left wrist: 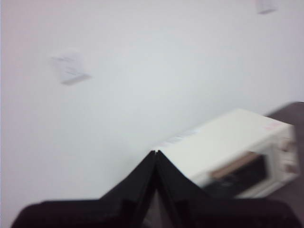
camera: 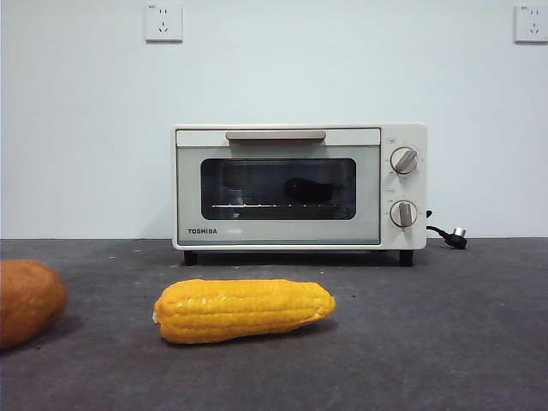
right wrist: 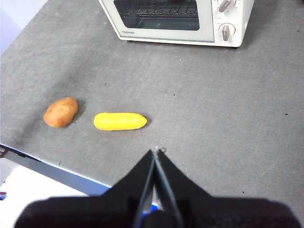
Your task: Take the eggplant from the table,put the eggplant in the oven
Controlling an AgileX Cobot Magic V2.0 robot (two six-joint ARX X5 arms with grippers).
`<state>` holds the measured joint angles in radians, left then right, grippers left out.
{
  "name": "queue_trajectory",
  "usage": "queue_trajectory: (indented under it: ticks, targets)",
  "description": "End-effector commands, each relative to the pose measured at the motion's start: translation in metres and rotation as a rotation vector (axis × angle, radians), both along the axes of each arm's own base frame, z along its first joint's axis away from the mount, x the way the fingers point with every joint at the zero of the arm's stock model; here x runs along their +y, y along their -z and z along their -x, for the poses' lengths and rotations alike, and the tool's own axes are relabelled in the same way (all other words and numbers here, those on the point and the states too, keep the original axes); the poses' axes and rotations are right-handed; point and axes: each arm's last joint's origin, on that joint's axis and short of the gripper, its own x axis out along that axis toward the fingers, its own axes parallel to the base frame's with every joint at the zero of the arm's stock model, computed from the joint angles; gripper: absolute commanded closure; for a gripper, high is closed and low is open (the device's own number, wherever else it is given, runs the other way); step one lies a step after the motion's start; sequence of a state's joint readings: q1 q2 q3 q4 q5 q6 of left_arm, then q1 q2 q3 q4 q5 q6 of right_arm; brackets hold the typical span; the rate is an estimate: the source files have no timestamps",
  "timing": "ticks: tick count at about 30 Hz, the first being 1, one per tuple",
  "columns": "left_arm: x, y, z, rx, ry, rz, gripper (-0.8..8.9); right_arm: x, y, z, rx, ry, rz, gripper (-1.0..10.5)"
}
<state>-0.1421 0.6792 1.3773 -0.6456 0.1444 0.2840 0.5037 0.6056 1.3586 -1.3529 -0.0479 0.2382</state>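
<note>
The cream-white oven (camera: 300,186) stands at the back of the table (camera: 445,342) with its door closed. Behind the glass, a dark rounded shape on the wire rack looks like the eggplant (camera: 302,188); its colour and stem are not clear. Neither gripper appears in the front view. My left gripper (left wrist: 156,153) is shut and empty, raised high beside the oven (left wrist: 237,142) and facing the wall. Also shut and empty, my right gripper (right wrist: 156,151) hangs above the table's near edge, far back from the oven (right wrist: 175,19).
A yellow corn cob (camera: 244,310) lies in front of the oven, also seen as the corn cob (right wrist: 119,121) from above. An orange-brown vegetable (camera: 26,301) sits to its left. The oven's plug (camera: 455,235) rests behind on the right.
</note>
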Motion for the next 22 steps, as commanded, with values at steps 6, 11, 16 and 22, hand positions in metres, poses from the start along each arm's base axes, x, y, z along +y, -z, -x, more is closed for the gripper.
queue_trajectory:
  ticks: [6, 11, 16, 22]
  targets:
    - [0.007, 0.026, 0.020, -0.115, -0.111, -0.082, 8.18, -0.001, 0.002, 0.001, 0.015, -0.001, 0.018, 9.5]
    - [0.008, 0.083, 0.010, -0.115, -0.119, -0.064, 8.18, -0.001, 0.002, 0.001, 0.015, -0.001, 0.018, 9.5]
    - [0.010, 0.156, -0.012, -0.015, -0.114, 0.016, 8.18, -0.001, 0.002, 0.001, 0.015, -0.001, 0.018, 9.5]
    - [0.010, 0.233, -0.028, 0.126, -0.115, 0.102, 8.18, -0.001, 0.002, 0.001, 0.015, -0.001, 0.018, 9.5]
